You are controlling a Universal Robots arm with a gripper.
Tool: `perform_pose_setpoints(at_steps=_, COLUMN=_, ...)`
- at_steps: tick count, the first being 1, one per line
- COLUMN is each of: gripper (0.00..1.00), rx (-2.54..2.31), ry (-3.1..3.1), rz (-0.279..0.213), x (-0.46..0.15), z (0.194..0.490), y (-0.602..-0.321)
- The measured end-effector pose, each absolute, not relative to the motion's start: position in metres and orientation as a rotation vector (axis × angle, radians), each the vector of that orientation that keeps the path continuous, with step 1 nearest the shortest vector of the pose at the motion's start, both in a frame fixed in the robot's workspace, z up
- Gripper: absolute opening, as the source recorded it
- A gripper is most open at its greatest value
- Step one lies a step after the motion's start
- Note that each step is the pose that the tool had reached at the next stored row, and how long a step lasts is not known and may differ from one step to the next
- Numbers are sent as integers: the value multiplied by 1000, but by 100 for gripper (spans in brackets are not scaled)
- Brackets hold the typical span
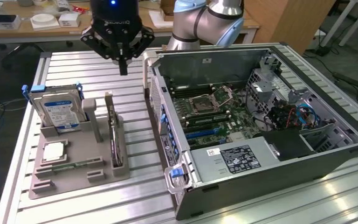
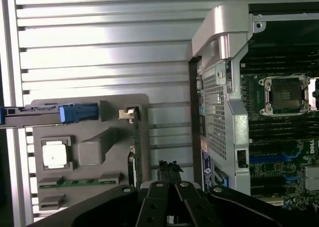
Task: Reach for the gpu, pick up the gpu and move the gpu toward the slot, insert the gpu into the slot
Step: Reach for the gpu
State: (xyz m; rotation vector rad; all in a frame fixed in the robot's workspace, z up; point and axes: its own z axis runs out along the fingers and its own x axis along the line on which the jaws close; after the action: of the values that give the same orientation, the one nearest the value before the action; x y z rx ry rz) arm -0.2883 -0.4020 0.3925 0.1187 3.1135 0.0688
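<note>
The thin, dark circuit-card gpu (image 1: 113,135) stands on edge along the grey plastic holder tray's (image 1: 73,181) edge nearest the open grey computer case (image 1: 253,163). Above the slatted metal table (image 1: 73,70), the black gripper (image 1: 123,67) hangs with jaws closed together, empty and touching nothing.

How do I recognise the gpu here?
At the exterior view's left of the open case lies a grey tray. The gpu stands on edge on its side nearest the case. Unlike the boxy hard drive, it is thin and dark.
</note>
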Motion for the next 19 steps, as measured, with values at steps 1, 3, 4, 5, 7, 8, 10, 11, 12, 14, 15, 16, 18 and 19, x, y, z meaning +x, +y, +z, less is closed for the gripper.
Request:
perform_pose_setpoints(at_steps=1, gripper=10, rx=118, ry=3114, rz=69, x=-292, z=393, y=-402)
perform_pose_setpoints(at_steps=3, gripper=10, rx=119, ry=3114, rz=69, x=-299, z=392, y=-402)
perform_pose_setpoints(at_steps=4, gripper=10, rx=119, ry=3114, rz=69, x=-303, z=392, y=-402)
perform_pose_setpoints(at_steps=5, gripper=10, rx=119, ry=3114, rz=69, x=-307, z=392, y=-402)
perform_pose_setpoints(at_steps=7, gripper=10, rx=119, ry=3114, rz=69, x=-315, z=392, y=-403)
perform_pose_setpoints(at_steps=8, gripper=10, rx=119, ry=3114, rz=69, x=-318, z=392, y=-403)
perform_pose_setpoints(at_steps=10, gripper=10, rx=119, ry=3114, rz=69, x=-325, z=392, y=-403)
perform_pose_setpoints(at_steps=11, gripper=10, rx=119, ry=3114, rz=69, x=-329, z=392, y=-403)
perform_pose_setpoints(at_steps=12, gripper=10, rx=120, ry=3114, rz=69, x=-332, z=392, y=-403)
perform_pose_setpoints(at_steps=14, gripper=10, rx=120, ry=3113, rz=69, x=-334, z=392, y=-403)
perform_pose_setpoints(at_steps=15, gripper=10, rx=120, ry=3114, rz=69, x=-334, z=392, y=-403)
perform_pose_setpoints(at_steps=16, gripper=10, rx=120, ry=3113, rz=69, x=-334, z=392, y=-403)
perform_pose_setpoints(at_steps=18, gripper=10, rx=120, ry=3113, rz=69, x=-334, z=392, y=-403)
perform_pose_setpoints(at_steps=19, gripper=10, rx=120, ry=3114, rz=69, x=-334, z=392, y=-403)
